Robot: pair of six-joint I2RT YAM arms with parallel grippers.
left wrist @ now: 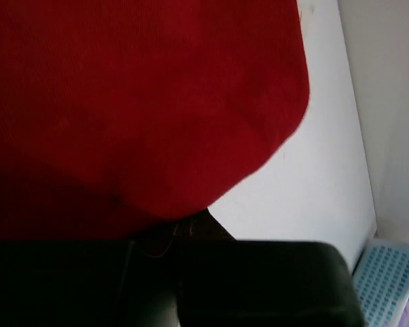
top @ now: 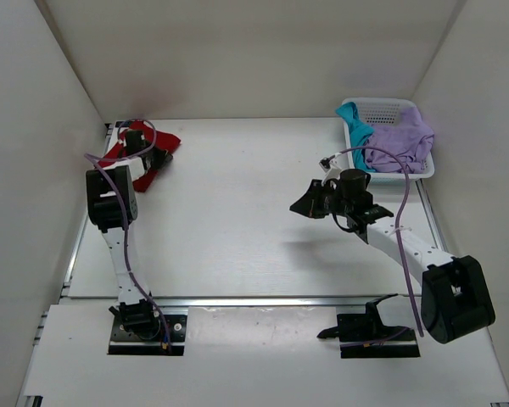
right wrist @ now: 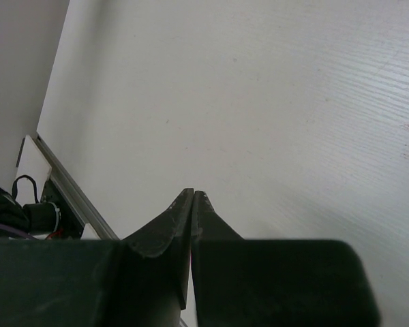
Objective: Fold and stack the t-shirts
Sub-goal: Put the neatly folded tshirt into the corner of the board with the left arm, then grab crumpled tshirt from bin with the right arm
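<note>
The deep red t-shirt (top: 155, 159) lies bunched at the far left of the table by the wall. My left gripper (top: 137, 142) is over it. In the left wrist view red fabric (left wrist: 136, 102) fills most of the frame and drapes over the gripper (left wrist: 191, 225). One dark fingertip (left wrist: 206, 223) shows at the centre, and the jaws stand closed on the cloth. The teal t-shirt (top: 356, 124) and the lavender t-shirt (top: 399, 140) lie crumpled in the white basket (top: 382, 105). My right gripper (top: 309, 203) (right wrist: 193, 194) is shut and empty above the middle of the table.
The basket sits at the far right corner and also shows in the left wrist view (left wrist: 388, 279). White walls close in the table on the left, back and right. A metal rail (right wrist: 75, 197) runs along the near edge by the left arm's base (right wrist: 17, 211).
</note>
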